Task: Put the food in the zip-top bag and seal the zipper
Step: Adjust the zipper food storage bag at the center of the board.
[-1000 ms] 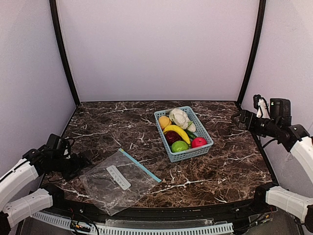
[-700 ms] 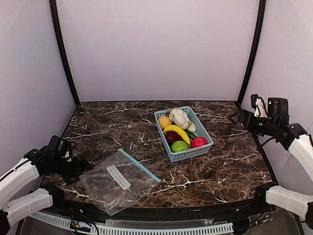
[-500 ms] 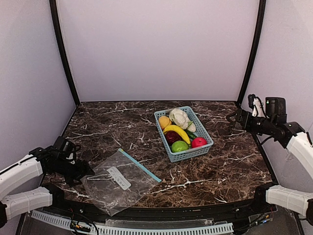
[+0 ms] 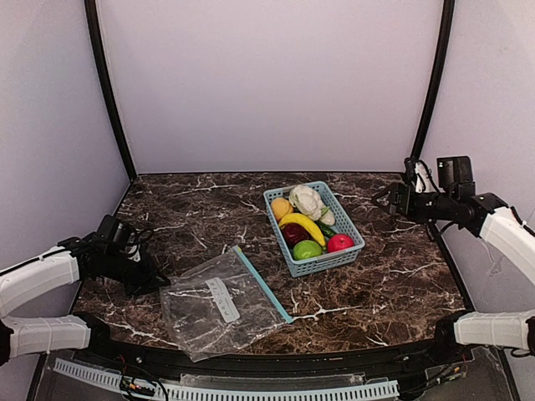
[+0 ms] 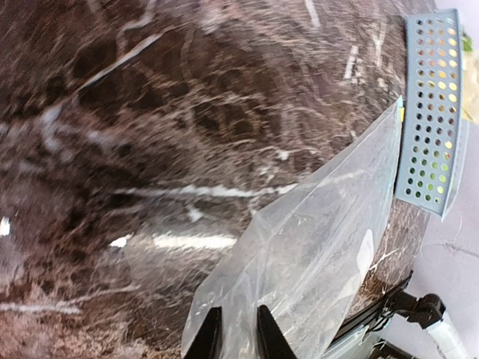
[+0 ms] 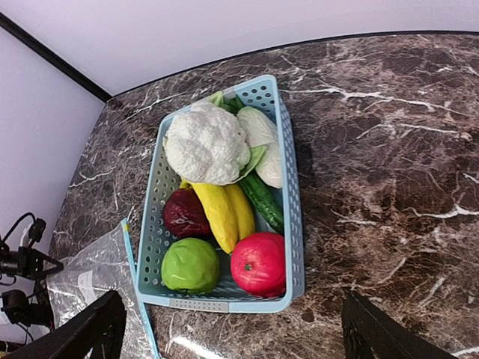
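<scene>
Dark marble table (image 4: pixel 393 284) carries everything. Left gripper (image 5: pixel 236 336) pinches a corner of the zip-top bag (image 4: pixel 226 305), which lies flat beyond its jaws, zipper (image 4: pixel 262 284) along the far edge. Right gripper (image 4: pixel 389 200) hangs spread wide; the food (image 6: pixel 217 213) sits in a basket (image 6: pixel 293 217) ahead of its jaws, nearer that arm.

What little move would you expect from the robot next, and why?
Probably the right claw lowers toward the red apple in the basket. That claw is open and apart from the basket, all the food sits there, and the zip-top bag, pinched at a corner by the left claw, holds nothing.
</scene>
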Tool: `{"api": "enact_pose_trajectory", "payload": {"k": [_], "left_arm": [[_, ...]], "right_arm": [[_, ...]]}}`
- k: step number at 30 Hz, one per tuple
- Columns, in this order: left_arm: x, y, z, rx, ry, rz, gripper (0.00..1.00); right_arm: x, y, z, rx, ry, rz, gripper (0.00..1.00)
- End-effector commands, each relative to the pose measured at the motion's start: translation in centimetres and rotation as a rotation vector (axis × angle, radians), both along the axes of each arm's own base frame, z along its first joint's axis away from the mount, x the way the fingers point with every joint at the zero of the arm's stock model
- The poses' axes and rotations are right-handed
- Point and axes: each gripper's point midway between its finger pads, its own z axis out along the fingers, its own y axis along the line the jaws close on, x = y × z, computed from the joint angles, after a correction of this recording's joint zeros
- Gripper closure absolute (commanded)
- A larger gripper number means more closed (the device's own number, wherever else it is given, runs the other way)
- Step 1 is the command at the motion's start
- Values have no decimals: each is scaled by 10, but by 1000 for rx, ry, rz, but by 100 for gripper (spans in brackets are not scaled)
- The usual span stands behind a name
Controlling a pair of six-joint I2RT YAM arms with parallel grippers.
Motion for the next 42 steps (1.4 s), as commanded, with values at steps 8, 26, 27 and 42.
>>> {"api": "enact_pose_trajectory", "payload": {"k": [8,26,27,42], "left_arm": [[49,-40,31,-65,-320,-323,99],[116,-36,53,103,-464,-301,21],[111,-32,52,112,-456,-286,17],[-5,-43,-9,-53,-217,-237,10]], "right_arm": [[-45,38,22,7,-107,129,1],[-82,91,0,64,-6,197,1],[-81,93,0,62,-6,201,1],[-67,109,0,82,-38,196,1]]}}
